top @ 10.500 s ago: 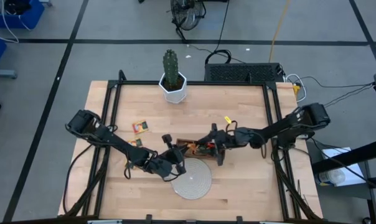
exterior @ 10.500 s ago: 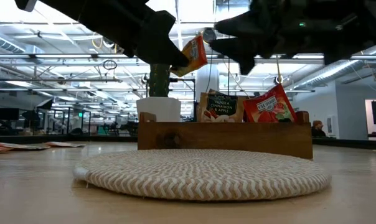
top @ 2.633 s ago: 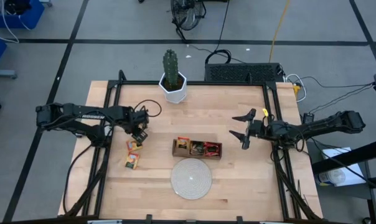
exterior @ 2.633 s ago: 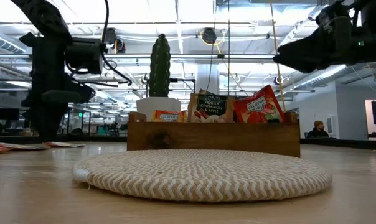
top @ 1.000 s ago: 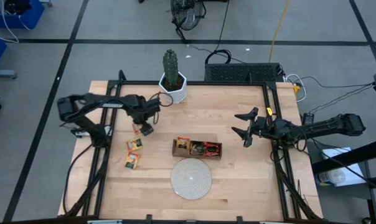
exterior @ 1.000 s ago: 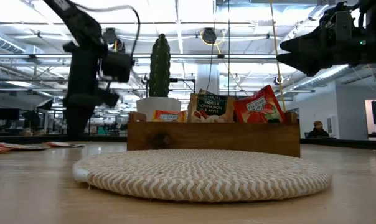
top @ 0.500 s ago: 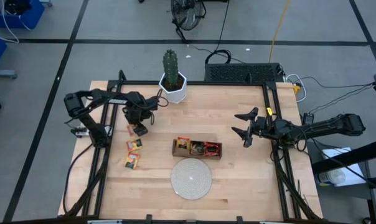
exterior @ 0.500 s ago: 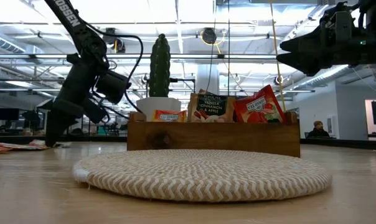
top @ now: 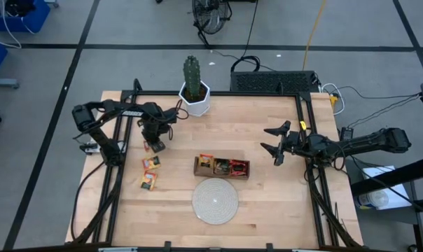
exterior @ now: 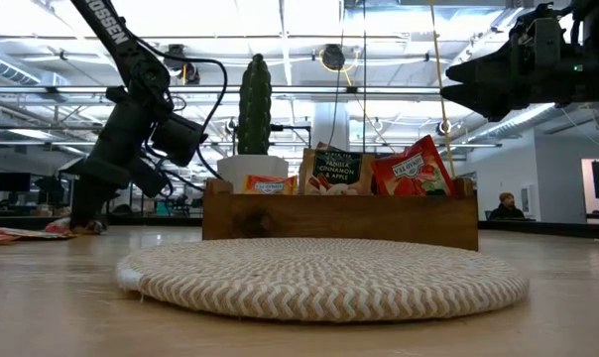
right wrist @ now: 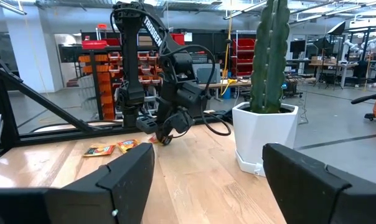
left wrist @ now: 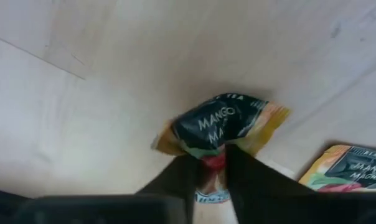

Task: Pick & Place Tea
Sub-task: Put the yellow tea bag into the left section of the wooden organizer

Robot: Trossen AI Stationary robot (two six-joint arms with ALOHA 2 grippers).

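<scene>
Left gripper (left wrist: 211,163) pinches a tea sachet (left wrist: 222,124) on the table, left of the wooden tray (top: 221,167).

The left wrist view alone shows the fingers closed on the crumpled "Mango" wrapper, a second sachet (left wrist: 350,169) just beside it. From above, two more sachets (top: 150,171) lie nearer the tray's left end, others standing inside it. Right of the tray, the right gripper (top: 276,143) hovers with jaws spread wide. Beyond stands the cactus pot (top: 195,98).

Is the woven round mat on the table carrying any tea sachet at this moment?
No. In the high view the woven round mat lies bare in front of the wooden tray, and the loose tea sachets lie well to its left.
</scene>
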